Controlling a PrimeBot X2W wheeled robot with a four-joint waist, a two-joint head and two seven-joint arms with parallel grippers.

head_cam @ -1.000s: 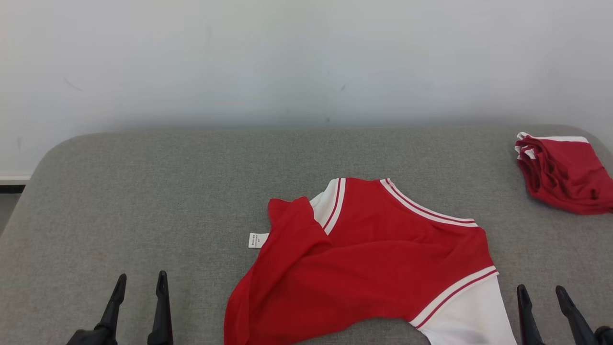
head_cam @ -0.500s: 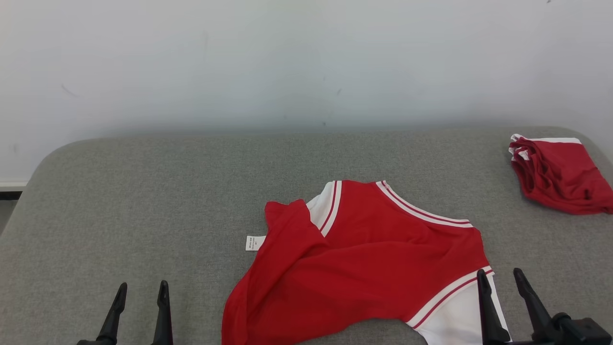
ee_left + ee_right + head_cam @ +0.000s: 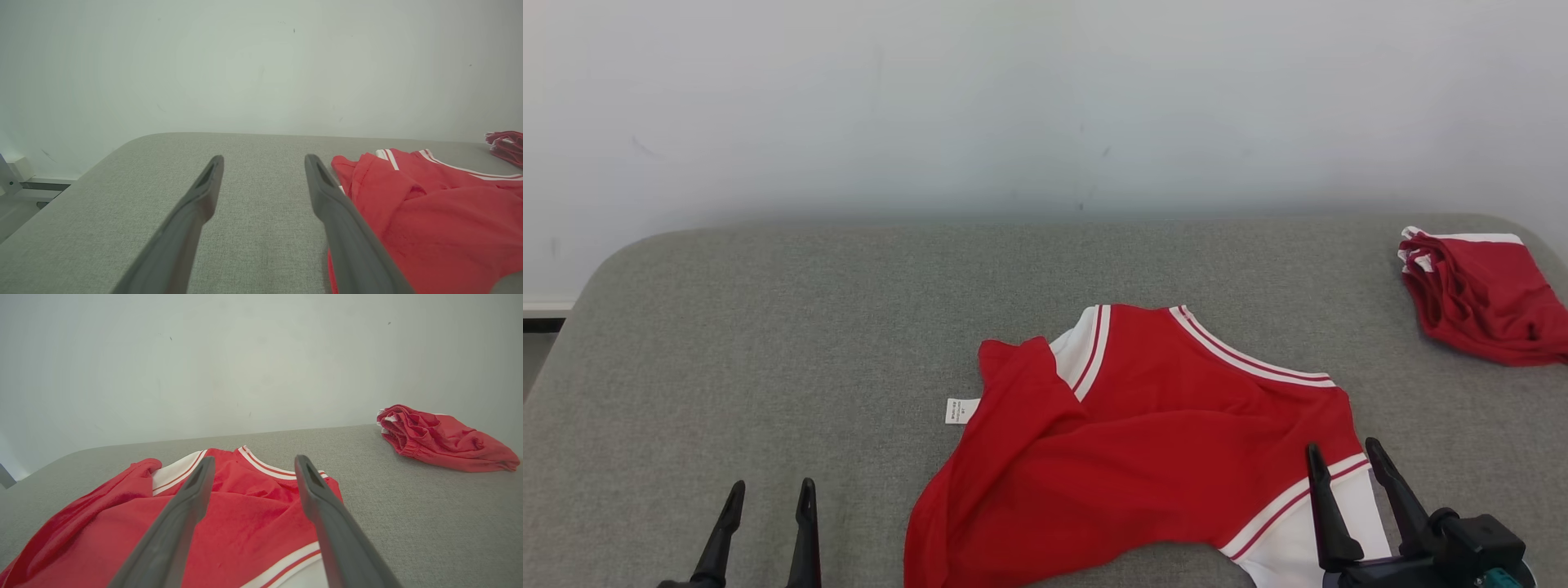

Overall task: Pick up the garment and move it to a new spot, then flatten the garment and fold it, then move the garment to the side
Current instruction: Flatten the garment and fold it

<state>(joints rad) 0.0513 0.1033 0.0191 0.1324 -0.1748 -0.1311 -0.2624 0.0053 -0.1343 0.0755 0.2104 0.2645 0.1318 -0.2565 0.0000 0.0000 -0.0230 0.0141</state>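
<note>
Rumpled red-and-white jersey (image 3: 1143, 441) hugs the grey fabric surface's (image 3: 768, 327) front edge, roomy left side; left gripper (image 3: 772, 490), right gripper (image 3: 1343, 449) both gaping.

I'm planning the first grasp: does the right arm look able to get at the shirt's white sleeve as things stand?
Probably yes: the right gripper is open, its fingers poised over the white sleeve of the shirt, with nothing lying between them.

the red garment (image 3: 1143, 441), with white sleeves and striped trim, lies rumpled and partly folded over itself, centre-front on the grey padded surface (image 3: 768, 327); a small white label (image 3: 962, 410) pokes out at its left.
</note>
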